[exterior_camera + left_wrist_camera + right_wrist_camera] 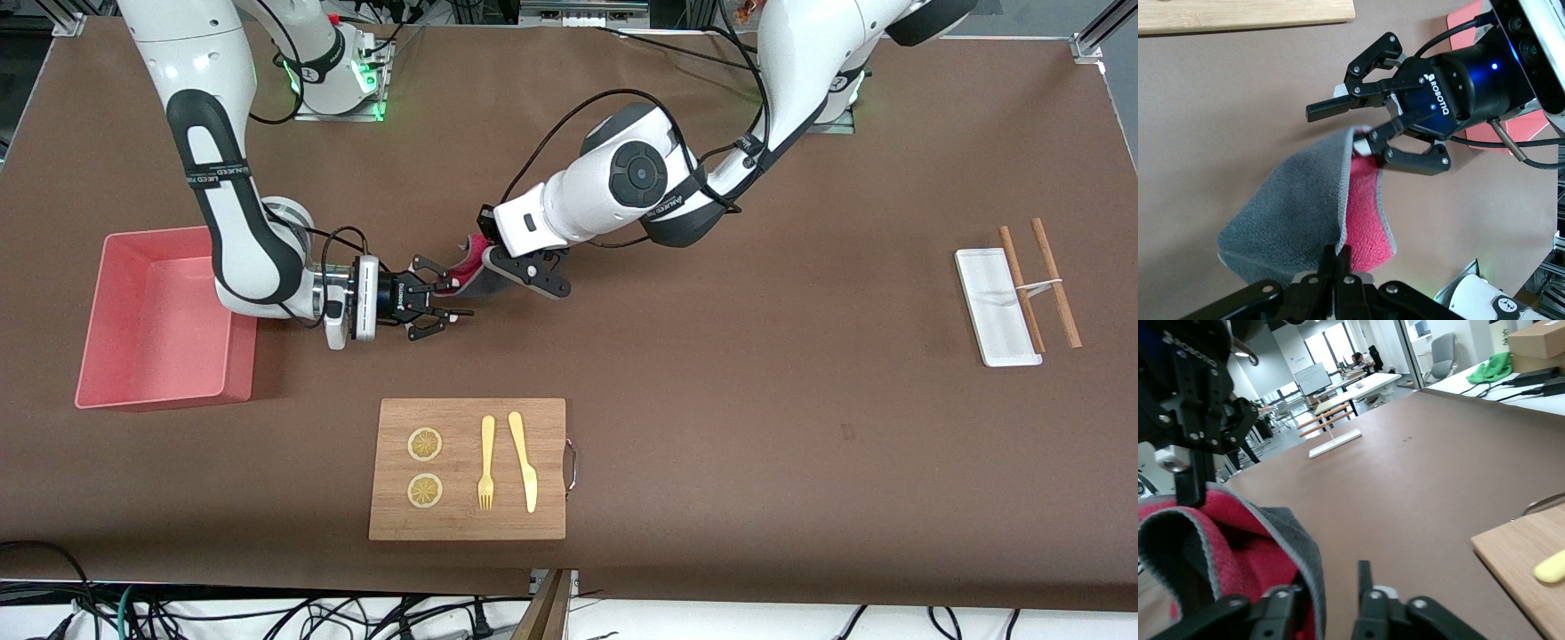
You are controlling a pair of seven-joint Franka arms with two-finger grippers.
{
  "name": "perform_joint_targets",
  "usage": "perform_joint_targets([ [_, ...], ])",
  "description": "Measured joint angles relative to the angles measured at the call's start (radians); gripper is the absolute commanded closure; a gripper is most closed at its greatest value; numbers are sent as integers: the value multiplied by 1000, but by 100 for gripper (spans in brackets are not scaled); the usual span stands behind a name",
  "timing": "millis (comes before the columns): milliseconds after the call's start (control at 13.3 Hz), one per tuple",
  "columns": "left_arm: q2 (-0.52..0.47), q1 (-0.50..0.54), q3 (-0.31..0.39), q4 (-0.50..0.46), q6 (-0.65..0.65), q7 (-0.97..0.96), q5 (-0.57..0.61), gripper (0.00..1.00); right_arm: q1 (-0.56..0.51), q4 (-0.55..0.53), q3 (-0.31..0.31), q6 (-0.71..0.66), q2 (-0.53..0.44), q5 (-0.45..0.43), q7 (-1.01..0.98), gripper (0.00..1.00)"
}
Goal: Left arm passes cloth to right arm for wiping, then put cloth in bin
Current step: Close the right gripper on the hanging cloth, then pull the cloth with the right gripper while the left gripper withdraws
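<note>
- The left arm's pincer (532,269) is up in the air over the bare brown tabletop (711,400), between the pink bin (116,311) and the middle of the tabletop.
- It is squeezed tight on one end of the cloth (468,265). In the left wrist view its black fingers (1338,270) are pressed together on the cloth's edge.
- The cloth (1311,213) is soft and floppy. It is red on one face and dark grey on the other, and it hangs folded between the two pincers.
- The right arm's pincer (444,300) is also in the air, just beside the bin. It points toward the left arm's pincer.
- Its claw fingers (1338,107) are spread apart. One finger touches the top end of the cloth, and the other sticks out free, so it is not yet gripping the cloth.
- In the right wrist view the cloth (1251,553) bunches up right at one finger (1281,610) of that pincer.
- The bin sits on the tabletop toward the right arm's end.
- A wooden cutting board (468,468) lies nearer to the front camera than both pincers. On it are two lemon slices (425,444), a yellow fork (486,462) and a yellow knife (524,460).
- A small white tray (991,307) lies toward the left arm's end, with two brown sticks (1038,284) on and beside it.
</note>
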Motion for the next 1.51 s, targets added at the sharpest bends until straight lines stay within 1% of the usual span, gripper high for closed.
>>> perform_joint_targets([
  [151, 0, 0, 0, 0, 0, 0, 0, 100, 0, 20, -1, 15, 0, 0, 0, 100],
  [226, 0, 1, 0, 0, 1, 0, 0, 98, 0, 33, -1, 18, 0, 0, 1, 100],
  [301, 0, 2, 0, 0, 1, 0, 0, 8, 0, 43, -1, 20, 0, -1, 1, 100],
  [377, 0, 3, 0, 0, 1, 0, 0, 0, 0, 49, -1, 23, 0, -2, 1, 100],
  [602, -9, 24, 0, 6, -25, 0, 0, 0, -1, 62, -8, 30, 0, -7, 8, 100],
  [678, -24, 43, -1, 11, -65, 0, 0, 0, -4, 72, -13, 29, -1, -26, 28, 100],
  [828, -81, 102, 0, 20, -195, 0, 0, 0, -14, 101, -26, 28, -17, -103, 109, 100],
  [904, -115, 140, 2, 21, -274, 0, 0, 0, -19, 111, -33, 27, -38, -157, 170, 100],
  [1054, -166, 221, 9, 21, -382, 0, 13, 0, -34, 117, -40, 25, -108, -295, 332, 100],
  [1280, -210, 357, 11, 22, -507, 3, 115, 0, -58, 115, -42, -31, -256, -552, 689, 100],
  [1506, -262, 441, 12, 23, -629, 4, 220, 0, -62, 107, -42, -104, -389, -804, 1069, 100],
])
